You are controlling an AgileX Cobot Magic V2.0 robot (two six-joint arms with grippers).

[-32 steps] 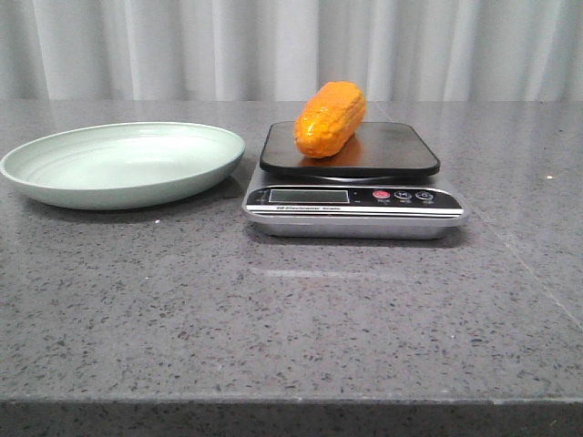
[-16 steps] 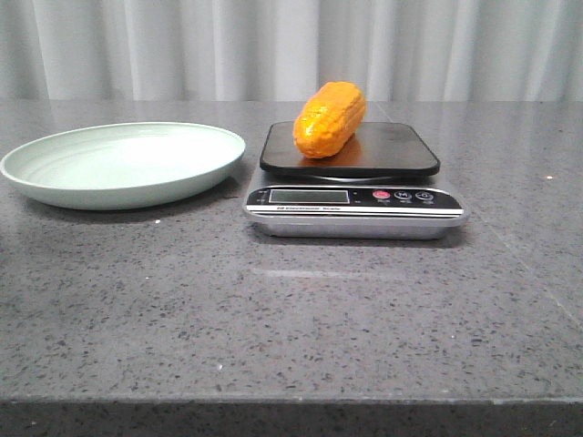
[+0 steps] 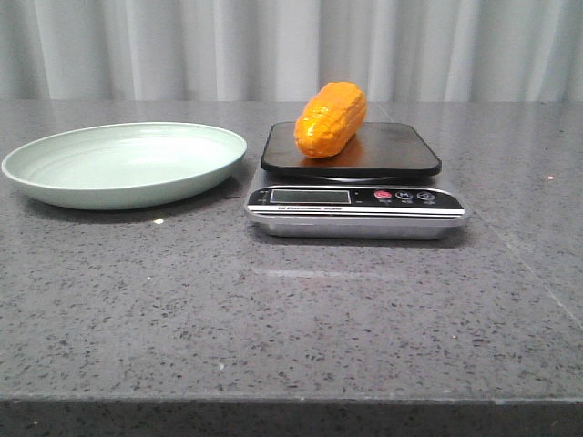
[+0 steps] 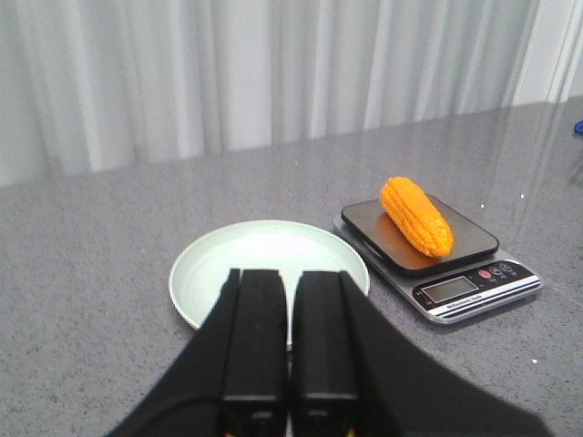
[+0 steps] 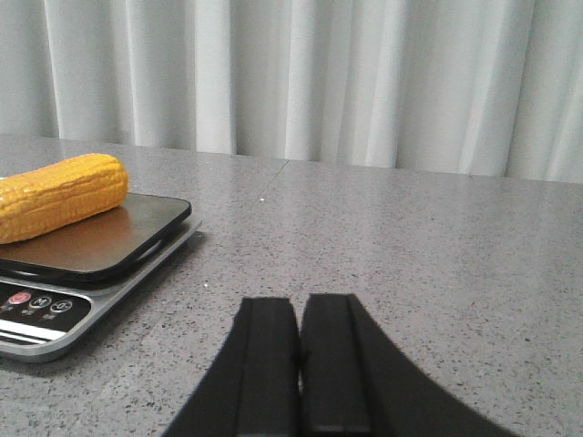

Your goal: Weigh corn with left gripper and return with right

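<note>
The orange-yellow corn (image 3: 330, 119) lies on the black platform of the silver kitchen scale (image 3: 355, 211); it also shows in the left wrist view (image 4: 416, 215) and the right wrist view (image 5: 60, 196). The pale green plate (image 3: 73, 188) stands empty to the left of the scale. My left gripper (image 4: 291, 278) is shut and empty, held back above the near side of the plate (image 4: 196, 259). My right gripper (image 5: 301, 305) is shut and empty, low over the table to the right of the scale (image 5: 55, 314). Neither gripper shows in the front view.
A grey speckled stone tabletop (image 3: 291, 319) carries the plate and the scale, with its front edge close to the camera. White curtains (image 3: 291, 45) hang behind the table. A small blue thing (image 4: 578, 128) sits at the far edge of the left wrist view.
The whole front view has shifted by a pixel or two; the corn, scale and plate keep their places relative to each other.
</note>
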